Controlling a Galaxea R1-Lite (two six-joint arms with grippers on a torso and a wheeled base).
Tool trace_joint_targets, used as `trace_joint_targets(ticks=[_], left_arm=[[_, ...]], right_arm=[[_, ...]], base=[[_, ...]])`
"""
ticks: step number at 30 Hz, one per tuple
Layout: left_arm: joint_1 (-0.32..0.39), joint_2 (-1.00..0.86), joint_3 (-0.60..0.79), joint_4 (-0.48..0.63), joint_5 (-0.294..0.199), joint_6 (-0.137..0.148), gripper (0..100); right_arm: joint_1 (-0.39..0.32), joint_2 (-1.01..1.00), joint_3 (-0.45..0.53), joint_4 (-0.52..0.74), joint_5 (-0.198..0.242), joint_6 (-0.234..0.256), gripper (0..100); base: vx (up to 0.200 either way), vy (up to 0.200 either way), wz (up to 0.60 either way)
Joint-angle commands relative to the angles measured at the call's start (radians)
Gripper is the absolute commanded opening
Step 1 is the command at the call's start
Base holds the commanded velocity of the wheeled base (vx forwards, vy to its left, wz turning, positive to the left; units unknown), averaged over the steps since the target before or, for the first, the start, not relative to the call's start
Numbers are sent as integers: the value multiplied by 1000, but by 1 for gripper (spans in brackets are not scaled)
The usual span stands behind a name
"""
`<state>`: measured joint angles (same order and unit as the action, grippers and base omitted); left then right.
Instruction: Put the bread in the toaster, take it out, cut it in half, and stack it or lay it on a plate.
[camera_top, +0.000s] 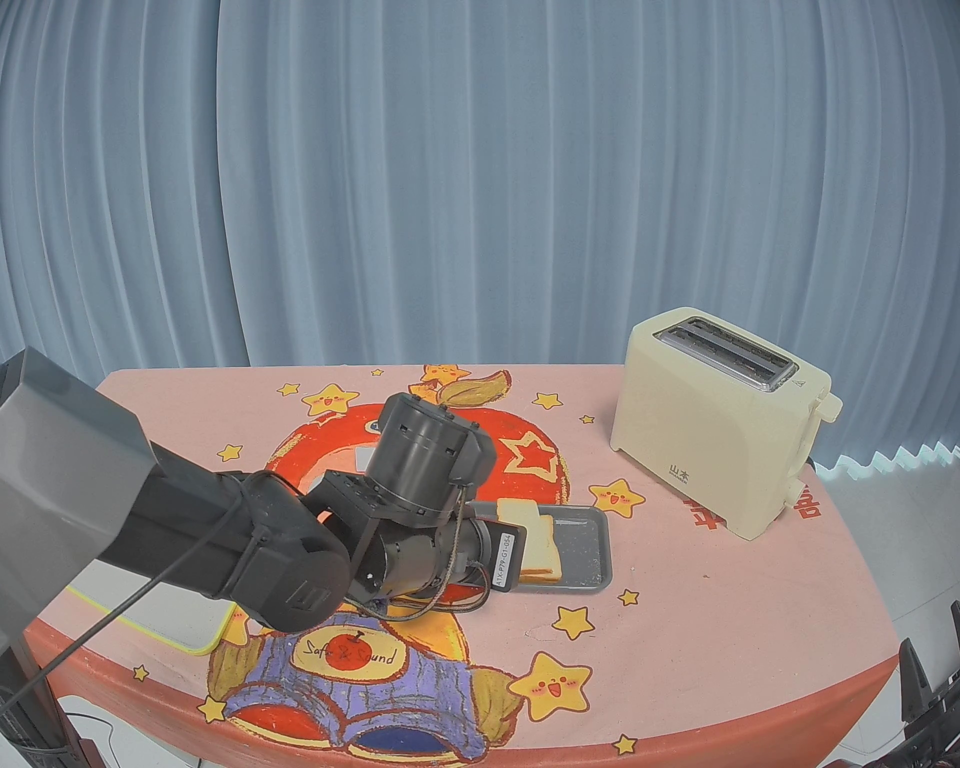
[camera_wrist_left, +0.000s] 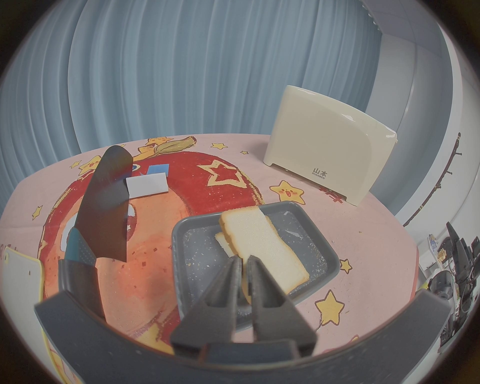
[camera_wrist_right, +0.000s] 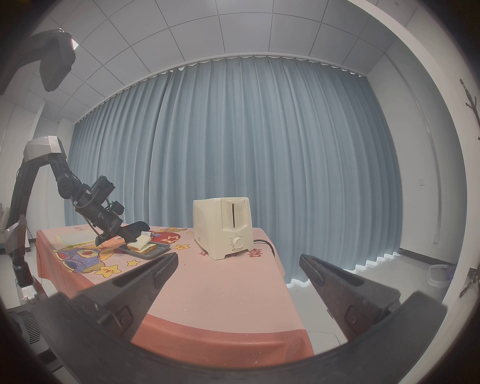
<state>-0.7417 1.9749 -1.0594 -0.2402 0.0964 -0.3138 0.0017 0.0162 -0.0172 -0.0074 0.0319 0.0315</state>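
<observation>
Grey metal tray (camera_top: 590, 547) sits on the pink star-print table (camera_top: 700, 620) and is the reference for everything else. Bread (camera_top: 535, 540) lies inside the tray as pale overlapping slices, with the top one tilted up off a lower one. They lie across the middle of the tray, and crumbs lie on the bare parts on both sides.

Left gripper (camera_wrist_left: 243, 262) is low over the tray's near rim, its tips at the near end of the bread. Its fingers are drawn together with only a thin slit between them. Can't tell whether they pinch the slice or just hover on it.

Right gripper (camera_wrist_right: 237, 259) is well apart from the tray, off the table past its toaster end. Its fingers are spread wide with nothing between them.

Cream two-slot toaster (camera_top: 720, 420) stands upright on the table, well apart from the tray on its right side, with the slots facing up.

Dark knife (camera_wrist_left: 106, 200) stands blade-up and tilted, just beside the tray on the side away from the toaster. A small white card (camera_wrist_left: 147, 185) lies flat on the table beyond the knife, farther from the tray.

White cutting board (camera_top: 170, 615) with a yellow-green edge lies flat well to the left of the tray, partly under the left arm. Blue-grey curtain (camera_top: 480, 180) hangs behind the table, far beyond the tray.
</observation>
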Motion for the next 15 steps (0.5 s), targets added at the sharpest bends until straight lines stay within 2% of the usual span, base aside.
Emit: trace_joint_targets(ticks=[1,15], left_arm=[[2,-4,-4,-1,2,1,100],[13,-10,7,2,5,1,100]], right_arm=[[1,-16,17,0,0,1,100],[0,-16,17,0,0,1,100]], base=[[0,0,0],[0,0,0]])
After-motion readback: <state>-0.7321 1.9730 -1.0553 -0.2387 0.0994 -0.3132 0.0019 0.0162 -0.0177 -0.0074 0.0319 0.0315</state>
